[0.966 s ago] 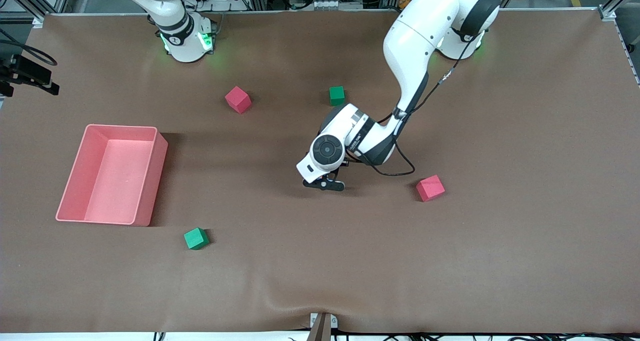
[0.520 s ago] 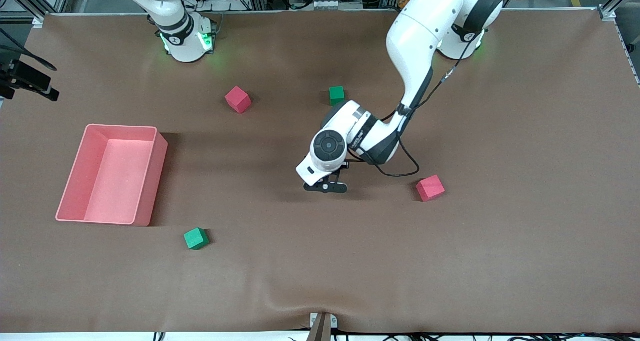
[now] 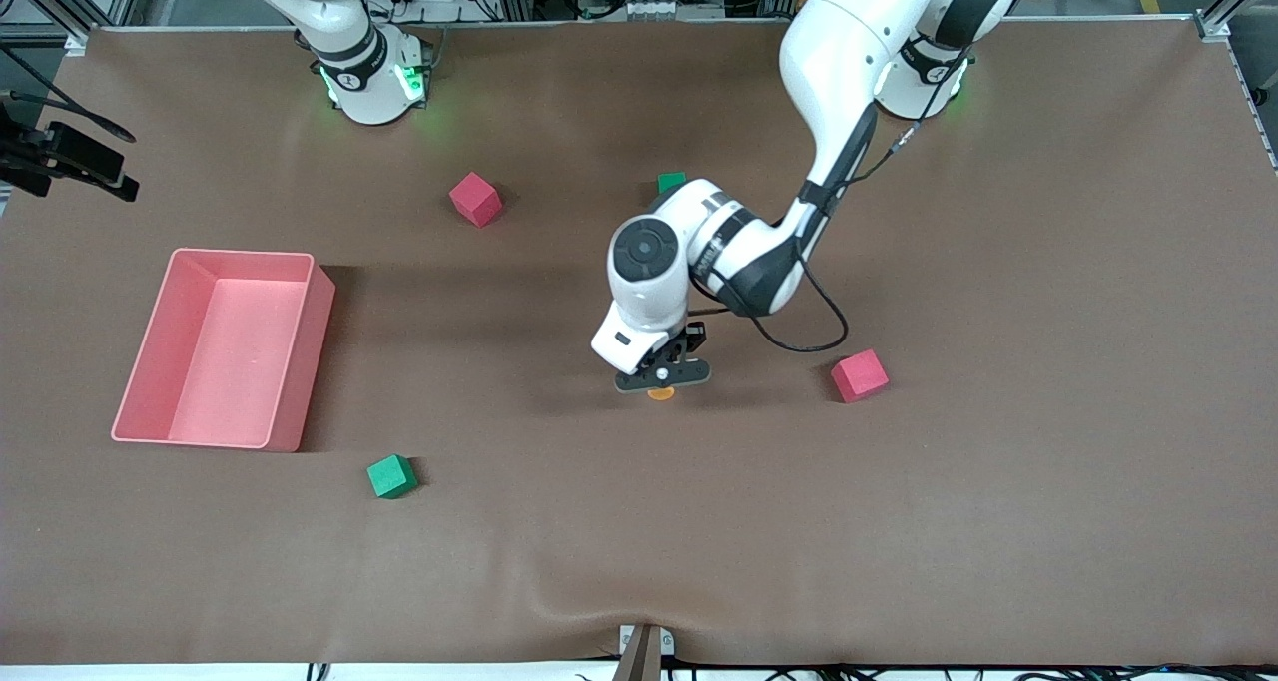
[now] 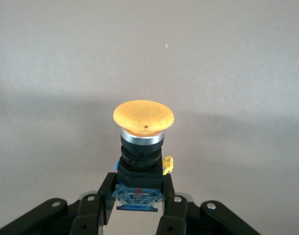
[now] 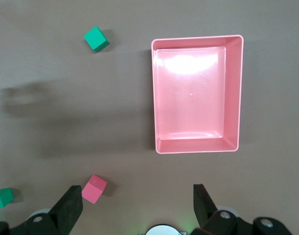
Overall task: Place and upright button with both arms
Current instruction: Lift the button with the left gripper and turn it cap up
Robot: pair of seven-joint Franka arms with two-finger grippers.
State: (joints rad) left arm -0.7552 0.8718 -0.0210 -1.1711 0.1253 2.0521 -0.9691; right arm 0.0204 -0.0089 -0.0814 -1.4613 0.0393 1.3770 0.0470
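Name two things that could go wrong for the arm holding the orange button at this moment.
1. The left gripper pinches only the base of the button, so its heavy-looking cap end might pivot or slip.
2. Held over bare table, the button could roll if released tilted. The right gripper is open, off to the side of the pink bin.

Orange-capped button [image 4: 143, 116], black-bodied; pink tray [image 3: 150, 341]; red cube [image 3: 860, 375]; green cube [image 3: 391, 476]; brown table [image 3: 998, 511].
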